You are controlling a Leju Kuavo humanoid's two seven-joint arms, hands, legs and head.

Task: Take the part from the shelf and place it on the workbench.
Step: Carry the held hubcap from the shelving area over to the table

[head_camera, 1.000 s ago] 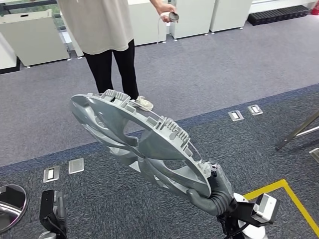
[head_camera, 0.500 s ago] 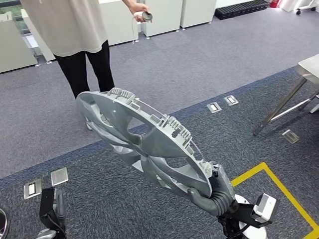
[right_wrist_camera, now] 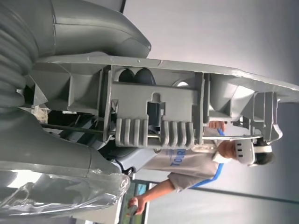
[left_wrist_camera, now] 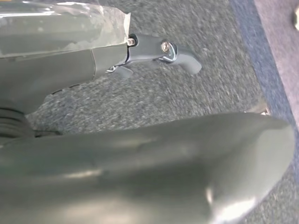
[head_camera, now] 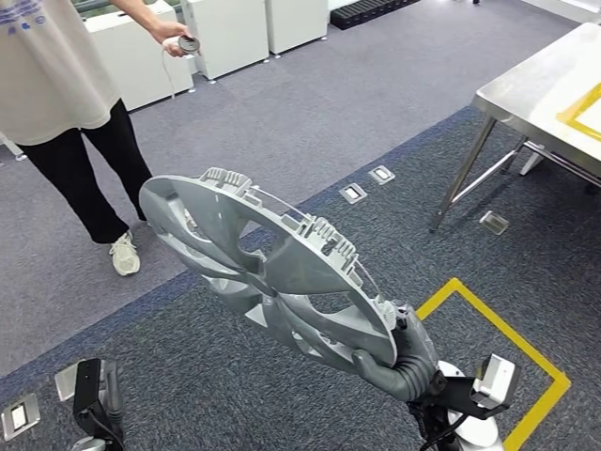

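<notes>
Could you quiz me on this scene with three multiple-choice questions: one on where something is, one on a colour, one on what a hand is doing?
1. Where is the workbench?
A. upper right of the head view
B. lower left
C. behind the person

2. What colour is the floor tape?
A. red
B. yellow
C. white

3. What is the right hand doing?
A. hanging free
B. pressing the floor
C. gripping the grey part

Answers: A, its metal top sits there; B, yellow lines cross the carpet; C, fingers wrap the part's rim.

The part (head_camera: pixel 269 263) sits centre, person (head_camera: pixel 64 103) far left, workbench (head_camera: pixel 538 89) far right.
</notes>
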